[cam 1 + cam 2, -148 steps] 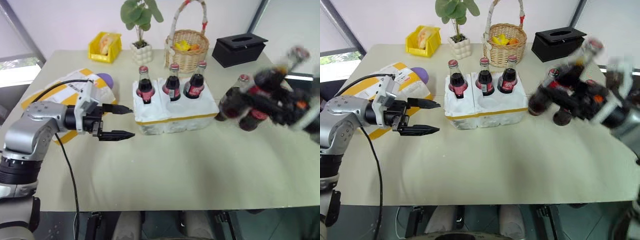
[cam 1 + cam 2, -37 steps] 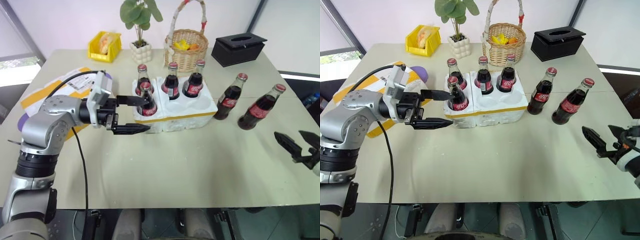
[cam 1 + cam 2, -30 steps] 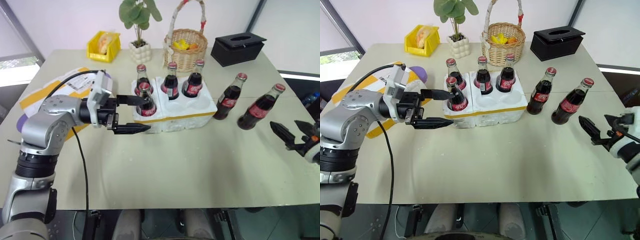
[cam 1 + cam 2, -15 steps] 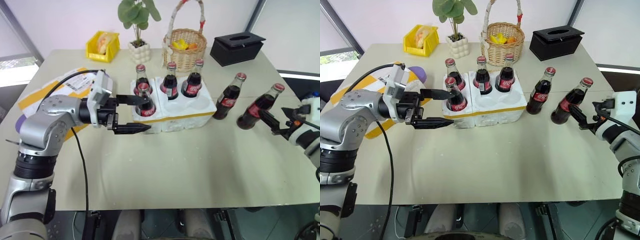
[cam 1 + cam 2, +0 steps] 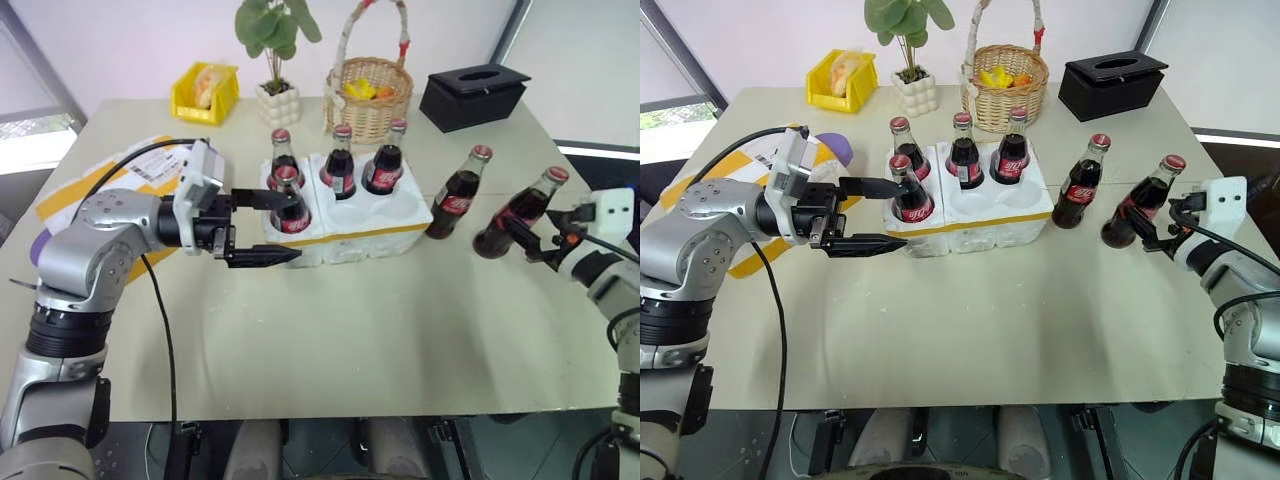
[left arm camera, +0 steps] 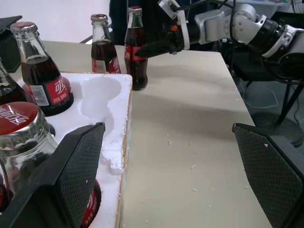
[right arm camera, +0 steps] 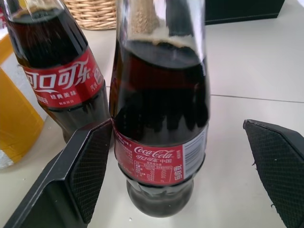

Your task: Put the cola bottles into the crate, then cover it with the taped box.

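The white foam crate [image 5: 350,222] with a yellow band holds three cola bottles at the back [image 5: 340,170] and one at the front left [image 5: 288,200]. My left gripper [image 5: 272,228] is open there, with one finger by that front bottle's neck and the other in front of the crate's side. Two more bottles stand on the table to the right [image 5: 460,195]. My right gripper [image 5: 1140,232] is open, and the rightmost bottle [image 7: 161,118] stands between its fingers [image 7: 80,175]. The taped box [image 5: 68,197] lies at the far left behind my left arm.
Along the table's back edge stand a yellow bin [image 5: 208,92], a potted plant [image 5: 277,100], a woven basket [image 5: 370,100] and a black box [image 5: 475,95]. A purple object [image 5: 835,148] lies by the taped box. Bare table stretches in front of the crate.
My right gripper has moved in from the table's right edge to the rightmost bottle and now straddles it. The left arm has moved a little, and a bottle now stands in the crate's front left slot, which was empty before.
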Robot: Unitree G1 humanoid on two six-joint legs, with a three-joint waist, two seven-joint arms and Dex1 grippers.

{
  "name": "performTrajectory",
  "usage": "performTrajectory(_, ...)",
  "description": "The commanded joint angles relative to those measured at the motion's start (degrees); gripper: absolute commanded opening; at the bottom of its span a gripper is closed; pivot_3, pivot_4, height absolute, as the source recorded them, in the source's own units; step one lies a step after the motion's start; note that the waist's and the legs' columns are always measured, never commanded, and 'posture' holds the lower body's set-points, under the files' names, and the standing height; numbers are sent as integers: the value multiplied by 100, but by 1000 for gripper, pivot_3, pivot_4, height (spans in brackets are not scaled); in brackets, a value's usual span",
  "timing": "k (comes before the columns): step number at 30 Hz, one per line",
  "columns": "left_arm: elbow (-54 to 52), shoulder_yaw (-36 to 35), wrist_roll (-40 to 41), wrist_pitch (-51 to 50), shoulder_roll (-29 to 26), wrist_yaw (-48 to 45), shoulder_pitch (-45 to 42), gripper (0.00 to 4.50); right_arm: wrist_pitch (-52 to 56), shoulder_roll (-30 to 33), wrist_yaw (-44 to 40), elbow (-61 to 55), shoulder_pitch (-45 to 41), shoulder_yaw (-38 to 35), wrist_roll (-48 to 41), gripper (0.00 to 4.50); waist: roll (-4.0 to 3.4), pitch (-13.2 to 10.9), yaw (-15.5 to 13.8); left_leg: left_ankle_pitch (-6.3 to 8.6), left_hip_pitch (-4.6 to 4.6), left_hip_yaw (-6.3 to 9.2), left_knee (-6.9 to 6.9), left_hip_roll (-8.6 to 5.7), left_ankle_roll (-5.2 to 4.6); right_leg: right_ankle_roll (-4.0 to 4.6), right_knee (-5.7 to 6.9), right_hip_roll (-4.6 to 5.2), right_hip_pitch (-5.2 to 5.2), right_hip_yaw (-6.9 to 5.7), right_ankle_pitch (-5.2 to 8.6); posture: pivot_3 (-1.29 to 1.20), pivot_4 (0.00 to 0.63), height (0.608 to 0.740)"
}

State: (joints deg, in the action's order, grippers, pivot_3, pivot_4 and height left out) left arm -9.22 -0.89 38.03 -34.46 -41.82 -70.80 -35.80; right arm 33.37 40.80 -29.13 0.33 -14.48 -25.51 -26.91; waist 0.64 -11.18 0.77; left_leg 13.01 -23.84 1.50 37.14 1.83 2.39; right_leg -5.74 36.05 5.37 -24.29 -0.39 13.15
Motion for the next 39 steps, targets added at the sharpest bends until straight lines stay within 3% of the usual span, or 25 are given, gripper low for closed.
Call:
performTrajectory(1,-150,-153,68,33,-72,9,-79,4500,-398,9,-84,-60,-56,70,167,4475,0,0,-1,0,0,0,0,0,0,0,0,0,0,0,0,0,150,740)
performTrajectory(19,-183,-133,60,50,-106,-9,-105,4500,-132,-161,207,371,-475,54,70,4475,0,0,4,0,1,0,0,0,0,0,1,-1,0,1,-1,0,150,740)
performTrajectory(22,-186,-135,55,52,-102,5,-110,4500,-83,-184,230,416,-505,54,36,3656,0,0,2,0,1,0,-1,0,0,0,1,-1,0,1,0,0,150,740)
performTrajectory(24,-183,-138,51,56,-102,11,-111,4500,-56,-202,258,421,-494,65,18,2665,0,0,-1,0,1,0,-1,0,0,0,1,-1,0,1,0,0,150,740)
performTrajectory(31,-159,-147,45,55,-106,23,-126,4500,27,-166,265,203,-394,58,-28,2645,0,0,-2,0,2,0,2,0,0,0,2,-2,2,3,-1,0,150,740)
performTrajectory(39,-144,-224,74,13,-167,37,-33,4500,400,136,303,-1209,-240,-151,-255,2645,-9,-5,9,0,-12,0,-5,0,-1,-3,1,-2,-13,3,1,0,150,740)
